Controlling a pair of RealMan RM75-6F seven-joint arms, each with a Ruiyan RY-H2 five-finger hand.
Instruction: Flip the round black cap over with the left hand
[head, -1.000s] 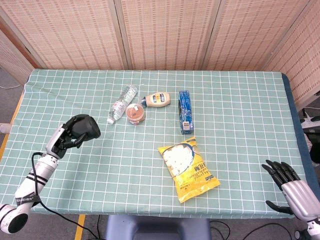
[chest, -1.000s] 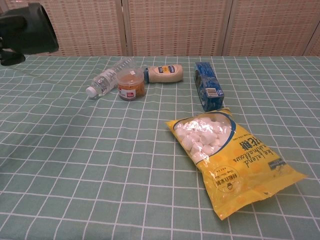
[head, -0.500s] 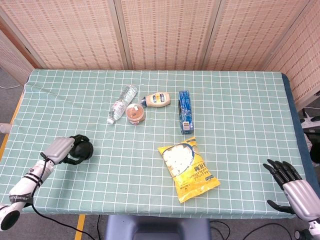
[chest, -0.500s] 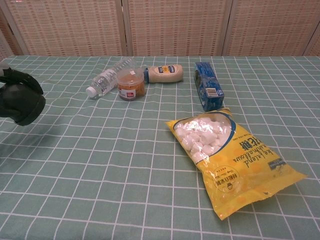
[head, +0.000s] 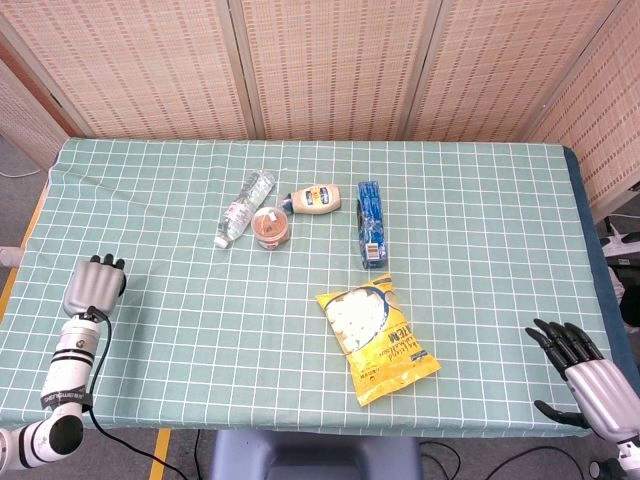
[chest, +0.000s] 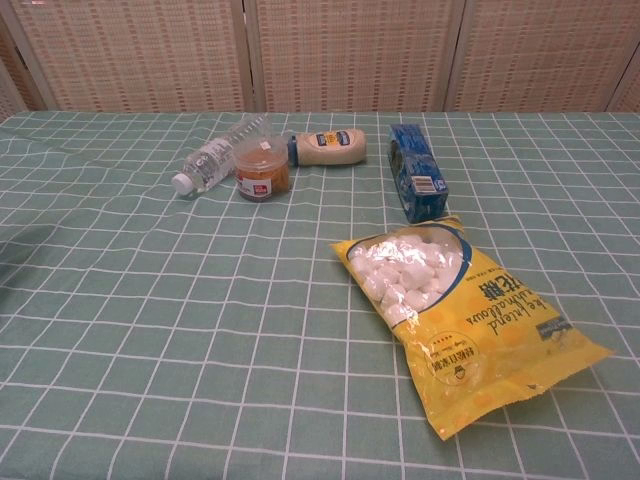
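At the far left of the head view, close to the near-left edge of the surface (head: 150, 200), lies the left hand (head: 92, 286), back turned up to the camera, dark fingertips (head: 106, 263) pointing away toward the far side. Shows no round black cap lying clear in either view: none beside the hand, none on the checked cloth, and the chest view catches neither hand nor cap, only a faint shadow at its left edge. Leaves the cap's place at the left hand, then; under the palm or inside the fingers, since nothing else on the left could hide it, but cannot tell whether the hand is clenched on it, resting over it or let go. Turns on exactly that for the flip: cap under or inside the left hand, with no long axis to line up on a round thing. Further right, well apart from the hand, a cluster: water bottle (head: 238, 208), jar (head: 270, 228), sauce bottle (head: 316, 200), then a blue box (head: 371, 222) and nearer the front a yellow bag (head: 375, 338). At the far right, off the surface's near corner, hangs the right hand (head: 585, 378), fingers spread, holding nothing, far from any likely cap position.
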